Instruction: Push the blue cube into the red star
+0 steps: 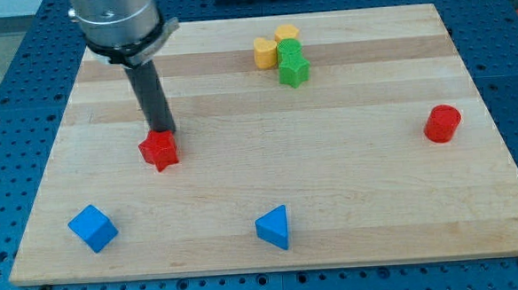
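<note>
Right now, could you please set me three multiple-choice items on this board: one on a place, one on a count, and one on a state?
1. Where is my tip?
A. At the top edge of the red star
B. Beside the red cylinder
C. Touching the blue cube

2. How many blue blocks lie on the wooden board?
A. One
B. Two
C. Three

3. How does the blue cube stand to the red star?
A. Pressed against it
B. Stacked on it
C. Apart from it, toward the view's bottom left

Answers:
1 A: the rod ends right at the star's upper edge.
2 B: only the blue cube and the blue triangular block are blue.
3 C: bare wood shows between cube and star.
</note>
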